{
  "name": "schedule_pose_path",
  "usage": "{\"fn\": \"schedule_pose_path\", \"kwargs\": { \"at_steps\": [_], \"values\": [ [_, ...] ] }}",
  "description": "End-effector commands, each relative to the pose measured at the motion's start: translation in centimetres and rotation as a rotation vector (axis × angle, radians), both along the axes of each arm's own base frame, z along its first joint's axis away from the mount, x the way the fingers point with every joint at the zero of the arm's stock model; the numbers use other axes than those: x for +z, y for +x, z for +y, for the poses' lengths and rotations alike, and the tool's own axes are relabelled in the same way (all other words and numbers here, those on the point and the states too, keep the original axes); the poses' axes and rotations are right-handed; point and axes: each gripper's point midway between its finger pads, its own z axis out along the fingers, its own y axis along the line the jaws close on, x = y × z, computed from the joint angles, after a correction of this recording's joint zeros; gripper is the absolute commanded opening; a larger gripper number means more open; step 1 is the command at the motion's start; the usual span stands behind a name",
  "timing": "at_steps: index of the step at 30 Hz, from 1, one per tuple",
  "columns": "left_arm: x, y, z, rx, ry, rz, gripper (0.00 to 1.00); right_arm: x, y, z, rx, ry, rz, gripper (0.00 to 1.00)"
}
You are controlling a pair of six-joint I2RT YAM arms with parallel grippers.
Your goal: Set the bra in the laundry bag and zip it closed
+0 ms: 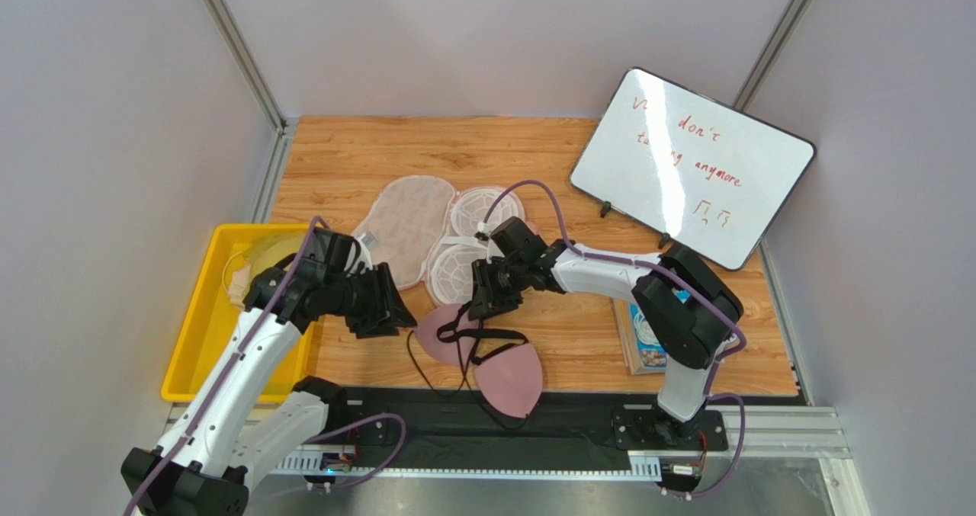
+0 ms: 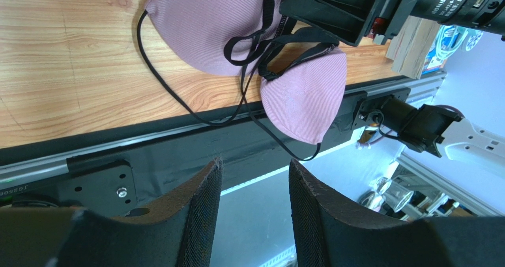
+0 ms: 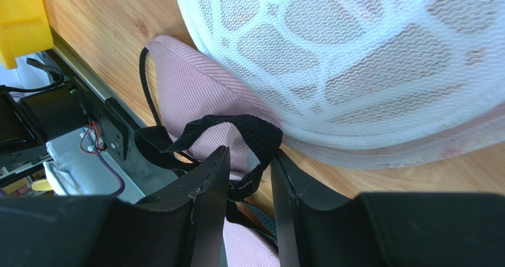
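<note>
Finds the bra on the wooden counter, close to the near edge, rounded sides of both cups up, with thin black straps looped and tangled between the cups and trailing over the black rail in front. Finds the laundry bag just behind it, unzipped and lying open: printed half to the left, two white mesh domes to the right, the nearer dome's edge against the far cup and seemingly touching it in the right wrist view. Sees the right claw low over the middle of the bra, fingers narrow and closing around the black band, with the band arched over the fingertips and running down into the gap against both inner faces. Sees the left claw spread, holding nothing, hovering just left of the bra and apart from it. Notes a yellow bin at the left edge of the counter with pale cloth inside, partly hidden by the left arm, and a whiteboard propped at the far right, red handwriting on it.
</note>
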Motion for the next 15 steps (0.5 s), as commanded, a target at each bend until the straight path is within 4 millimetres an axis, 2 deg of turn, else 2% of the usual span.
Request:
{"fn": "schedule_pose_path", "kwargs": {
  "at_steps": [1, 2, 3, 5, 6, 8, 10, 12, 15],
  "values": [
    [0.8, -0.3, 0.1, -0.009, -0.006, -0.011, 0.52, 0.4, 0.3, 1.4, 0.015, 0.046, -0.024, 0.36],
    [0.9, -0.2, 0.1, -0.011, -0.006, -0.018, 0.52, 0.2, 0.2, 1.3, 0.018, 0.044, -0.023, 0.36],
    [0.8, -0.3, 0.2, -0.012, -0.002, -0.016, 0.52, 0.1, 0.3, 1.3, 0.017, 0.044, -0.024, 0.27],
    [0.9, -0.4, 0.3, -0.015, 0.009, -0.019, 0.52, 0.2, 0.1, 1.4, 0.029, 0.048, -0.024, 0.17],
    [0.9, -0.4, 0.4, -0.018, 0.016, -0.021, 0.52, 0.8, 0.2, 1.7, 0.037, 0.056, -0.032, 0.10],
    [1.0, -0.5, 0.6, -0.020, 0.026, -0.022, 0.52, 2.0, -0.4, 1.5, 0.066, 0.043, -0.043, 0.06],
    [1.2, -0.6, 0.7, -0.019, 0.031, -0.024, 0.52, 4.7, -0.6, 2.2, 0.100, 0.063, -0.094, 0.01],
    [1.9, -0.5, 0.4, -0.018, 0.010, -0.034, 0.52, 6.4, -1.6, 2.0, 0.129, 0.062, -0.094, 0.00],
    [3.6, 0.0, -0.2, -0.011, -0.037, -0.073, 0.52, 10.1, -2.2, 1.6, 0.150, 0.103, -0.162, 0.00]
  ]
}}
